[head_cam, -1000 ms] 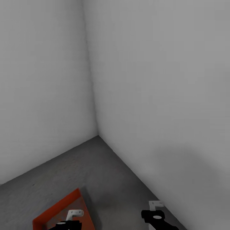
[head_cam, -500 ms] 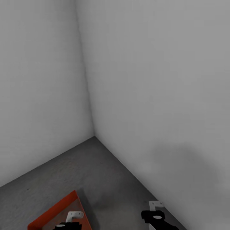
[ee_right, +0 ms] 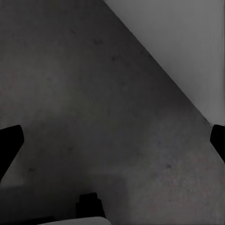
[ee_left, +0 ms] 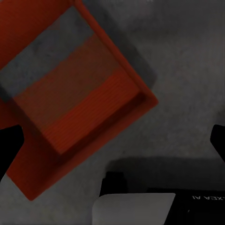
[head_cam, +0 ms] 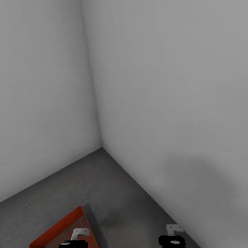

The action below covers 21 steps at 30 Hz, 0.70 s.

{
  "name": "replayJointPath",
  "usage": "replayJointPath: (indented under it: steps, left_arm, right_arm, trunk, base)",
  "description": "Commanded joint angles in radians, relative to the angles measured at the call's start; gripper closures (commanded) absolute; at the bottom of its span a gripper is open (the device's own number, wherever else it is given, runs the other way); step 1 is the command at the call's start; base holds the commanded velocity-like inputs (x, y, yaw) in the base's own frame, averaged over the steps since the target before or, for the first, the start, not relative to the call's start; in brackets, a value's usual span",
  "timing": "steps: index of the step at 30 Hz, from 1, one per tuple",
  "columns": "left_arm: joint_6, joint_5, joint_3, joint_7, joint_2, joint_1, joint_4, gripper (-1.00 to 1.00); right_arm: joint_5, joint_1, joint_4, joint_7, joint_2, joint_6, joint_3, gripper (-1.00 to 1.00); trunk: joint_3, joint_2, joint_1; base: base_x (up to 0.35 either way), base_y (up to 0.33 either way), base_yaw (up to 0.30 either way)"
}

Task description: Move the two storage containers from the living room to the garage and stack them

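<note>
Garage corner, one bin down on the concrete

Left gripper (ee_left: 112,140) hangs with fingers spread, gripping nothing, above the orange bin (head_cam: 63,227), which looks set on the grey floor (head_cam: 103,186) near the wall corner; right gripper (ee_right: 112,136) spread too, over bare concrete by the wall (head_cam: 172,103). Next, I'd judge: bring the second bin and stack it squarely. Bin cut off by the picture's lower edge; whether it's one bin or two, hard to tell

The orange-red rectangular storage container (head_cam: 63,229) lies on the dark grey concrete floor (head_cam: 103,186) at the lower left of the head view; the two pale grey walls (head_cam: 165,86) meet in a corner behind it, above centre; the left end effector (head_cam: 77,237) sits over the container's near end; the right end effector (head_cam: 174,234) is at the lower right, beside the right-hand wall.
</note>
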Motion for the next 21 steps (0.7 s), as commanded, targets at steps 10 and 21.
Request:
replayJointPath:
  steps: [10,21]
  left_arm:
    - [0.000,-0.001,0.001,0.004,-0.001,0.000,0.000,-1.00]
    - [0.000,-0.001,0.001,0.004,-0.002,0.024,0.000,-1.00]
  right_arm:
    - [-0.017,0.000,0.010,-0.003,0.002,-0.018,0.008,-1.00]
    - [-0.020,0.016,0.012,-0.003,0.002,-0.018,0.008,-1.00]
  trunk:
    - [0.015,-0.001,0.000]
    - [0.033,-0.001,0.000]
  base:
    - [0.000,0.000,0.000]
    - [0.000,0.000,0.000]
